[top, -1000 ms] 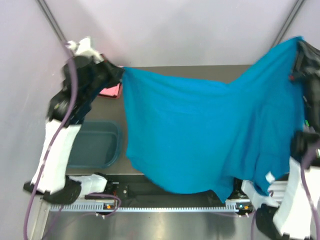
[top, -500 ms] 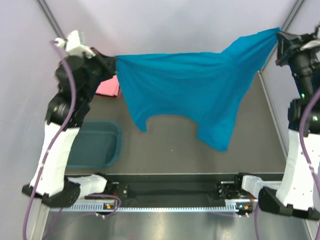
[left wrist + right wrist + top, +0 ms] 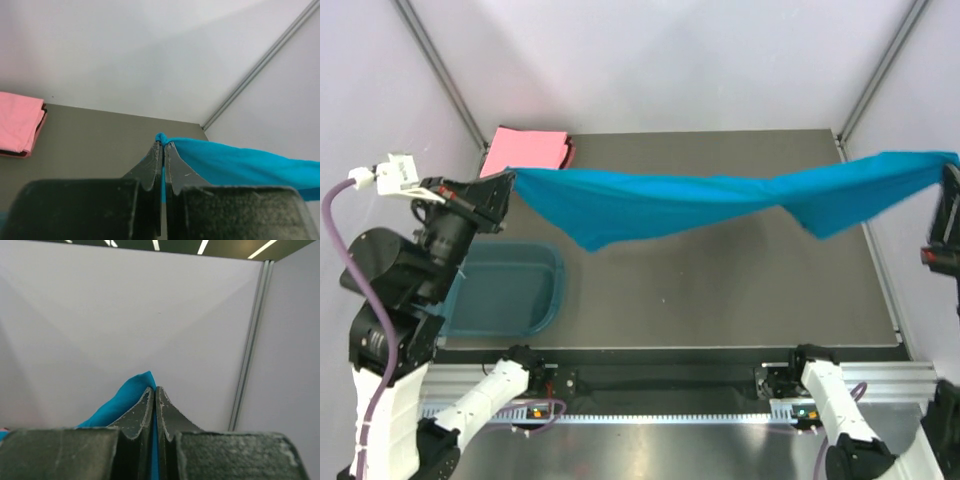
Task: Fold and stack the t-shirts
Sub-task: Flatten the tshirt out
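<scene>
The teal shirt (image 3: 700, 195) stretches in the air above the tabletop (image 3: 720, 290), one end pinched in the left fingers (image 3: 152, 165), the other in the right fingers (image 3: 141, 412). The pink shirt (image 3: 525, 152) lies folded at the far left.

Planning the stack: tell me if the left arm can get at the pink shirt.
Probably not: the left gripper is shut on the teal shirt. The pink shirt lies uncovered close by; only that grip hinders it.
</scene>
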`<move>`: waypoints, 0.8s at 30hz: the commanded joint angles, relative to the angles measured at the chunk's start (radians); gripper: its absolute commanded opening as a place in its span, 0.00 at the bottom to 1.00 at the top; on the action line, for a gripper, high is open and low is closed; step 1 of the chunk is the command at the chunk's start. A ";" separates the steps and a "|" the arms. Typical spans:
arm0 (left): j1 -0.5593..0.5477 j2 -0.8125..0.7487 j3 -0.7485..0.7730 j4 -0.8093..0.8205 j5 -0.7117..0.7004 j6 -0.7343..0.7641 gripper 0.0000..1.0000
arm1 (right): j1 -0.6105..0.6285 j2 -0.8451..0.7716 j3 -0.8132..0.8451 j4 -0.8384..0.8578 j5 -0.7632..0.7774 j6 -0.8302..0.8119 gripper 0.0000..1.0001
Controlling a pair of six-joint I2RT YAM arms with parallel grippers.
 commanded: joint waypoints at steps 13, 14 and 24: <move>0.003 0.221 0.012 0.014 -0.069 0.106 0.00 | 0.129 0.178 -0.046 0.018 0.305 -0.198 0.00; 0.003 0.235 -0.041 0.053 -0.149 0.122 0.00 | 0.129 0.183 -0.104 0.073 0.301 -0.216 0.00; 0.041 0.647 -0.162 0.488 -0.216 0.185 0.00 | 0.085 0.538 -0.549 0.658 0.040 -0.302 0.00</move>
